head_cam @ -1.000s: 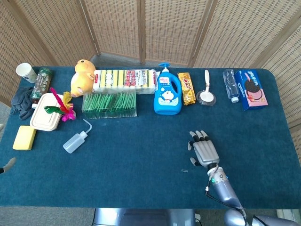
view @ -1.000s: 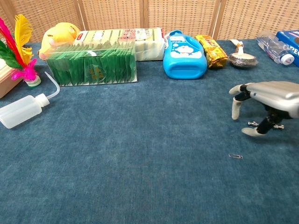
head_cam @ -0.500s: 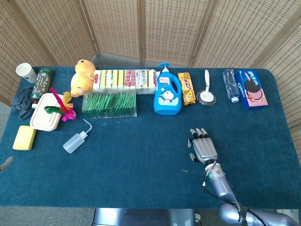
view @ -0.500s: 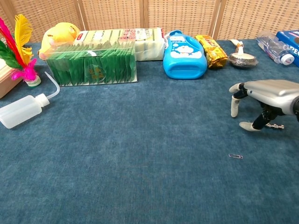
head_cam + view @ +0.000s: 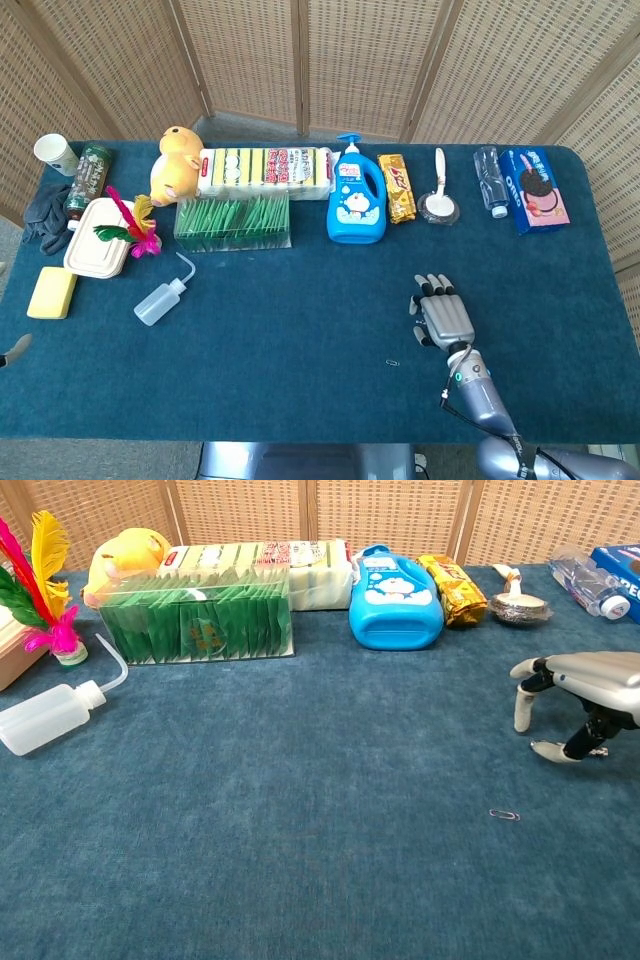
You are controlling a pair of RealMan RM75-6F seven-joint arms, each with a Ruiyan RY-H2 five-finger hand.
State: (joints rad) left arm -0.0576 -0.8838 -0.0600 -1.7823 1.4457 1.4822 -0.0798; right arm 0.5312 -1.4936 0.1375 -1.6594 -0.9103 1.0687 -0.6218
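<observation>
Right hand [image 5: 444, 317] is touching the desk palm-down, fingers spread, holding nothing; the paperclip [image 5: 504, 815] is lying just to its left on the desk [image 5: 300, 340]. Best approach: come down slowly, pinching with fingertips.

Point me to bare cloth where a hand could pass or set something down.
Free: the wide front band between the squeeze bottle and the right hand, bar a paper clip. Also the right end below the cookie box. Crowded: back row from plush toy to cookie box, plus the left end.

A small metal paper clip [image 5: 504, 815] is lying flat on the blue desk [image 5: 300, 860], near the right hand [image 5: 585, 695] and apart from its fingertips [image 5: 521, 723].
</observation>
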